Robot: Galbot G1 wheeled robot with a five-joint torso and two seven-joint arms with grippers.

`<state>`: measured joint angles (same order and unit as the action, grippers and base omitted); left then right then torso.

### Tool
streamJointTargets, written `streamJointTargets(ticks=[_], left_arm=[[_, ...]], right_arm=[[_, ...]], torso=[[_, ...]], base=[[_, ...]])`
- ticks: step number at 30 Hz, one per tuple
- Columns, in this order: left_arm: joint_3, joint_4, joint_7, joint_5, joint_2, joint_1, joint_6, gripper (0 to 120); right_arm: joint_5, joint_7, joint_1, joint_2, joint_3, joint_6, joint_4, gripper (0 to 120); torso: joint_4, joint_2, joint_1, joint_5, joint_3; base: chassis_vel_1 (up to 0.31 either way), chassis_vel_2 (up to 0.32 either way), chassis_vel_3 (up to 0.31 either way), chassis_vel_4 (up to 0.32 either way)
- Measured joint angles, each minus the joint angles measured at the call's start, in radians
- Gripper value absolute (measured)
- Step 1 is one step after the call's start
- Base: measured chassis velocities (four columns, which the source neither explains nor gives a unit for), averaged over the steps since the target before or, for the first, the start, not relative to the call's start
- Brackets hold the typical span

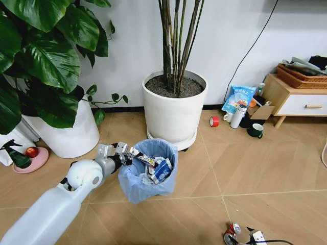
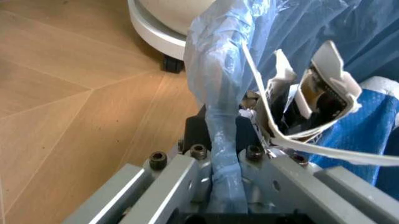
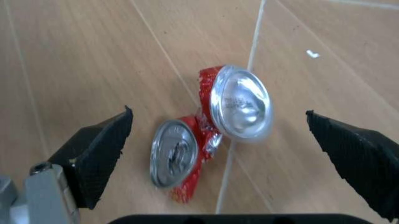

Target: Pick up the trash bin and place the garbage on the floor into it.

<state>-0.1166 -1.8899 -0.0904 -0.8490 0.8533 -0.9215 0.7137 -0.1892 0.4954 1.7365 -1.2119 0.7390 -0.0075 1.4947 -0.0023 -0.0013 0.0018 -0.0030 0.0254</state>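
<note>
My left gripper [image 1: 127, 152] is shut on the rim of the trash bin [image 1: 148, 173], a small bin lined with a crinkly light blue bag, and holds it beside the white planter. Garbage [image 1: 159, 168] of paper and wrappers lies inside it. The left wrist view shows the bag-covered rim [image 2: 218, 102] pinched in the left gripper [image 2: 224, 186], with torn white packaging [image 2: 318, 107] just behind. At the bottom right of the floor [image 1: 265, 168], a crushed red-silver can [image 1: 232, 228] lies. My right gripper [image 3: 218, 123] hangs open right over the can [image 3: 212, 140], one black finger [image 3: 100, 154] on each side.
A large white planter [image 1: 173, 109] with tall stems stands just behind the bin; a second one [image 1: 66, 132] with broad leaves is at the left. Red tape roll [image 1: 214, 121], white bottle [image 1: 237, 116] and dark mug [image 1: 255, 131] sit by a wooden cabinet [image 1: 296, 99].
</note>
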Motion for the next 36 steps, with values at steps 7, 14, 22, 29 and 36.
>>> streamJointTargets(ticks=[7,14,22,29,36], left_arm=[[0.003,0.0,-0.001,0.0,-0.002,0.0,0.0,0],[0.01,0.005,-0.012,-0.001,-0.001,0.007,-0.004,0],[0.011,0.008,-0.013,-0.002,0.001,0.009,-0.004,0],[0.012,0.01,-0.013,-0.002,0.002,0.012,-0.004,0],[0.012,0.01,-0.012,-0.003,0.002,0.012,-0.004,0]], right_arm=[[-0.01,-0.002,-0.06,-0.024,-0.015,-0.009,-0.06,98],[-0.012,-0.001,-0.092,-0.036,-0.025,-0.017,-0.097,77],[-0.015,0.0,-0.106,-0.041,-0.029,-0.024,-0.107,48],[-0.018,-0.003,-0.12,-0.045,-0.032,-0.025,-0.114,36],[-0.039,-0.007,-0.121,-0.048,-0.022,-0.029,-0.081,36]], torso=[[0.0001,0.0,0.0,-0.0001,0.0],[0.0001,0.0,0.0,-0.0001,0.0],[0.0001,0.0,0.0,-0.0001,0.0],[0.0,0.0,0.0,-0.0001,0.0],[-0.0001,0.0,0.0,0.0001,0.0]], base=[[0.0,0.0,0.0,0.0],[0.0,0.0,0.0,0.0],[0.0,0.0,0.0,0.0],[0.0,0.0,0.0,0.0],[0.0,0.0,0.0,0.0]])
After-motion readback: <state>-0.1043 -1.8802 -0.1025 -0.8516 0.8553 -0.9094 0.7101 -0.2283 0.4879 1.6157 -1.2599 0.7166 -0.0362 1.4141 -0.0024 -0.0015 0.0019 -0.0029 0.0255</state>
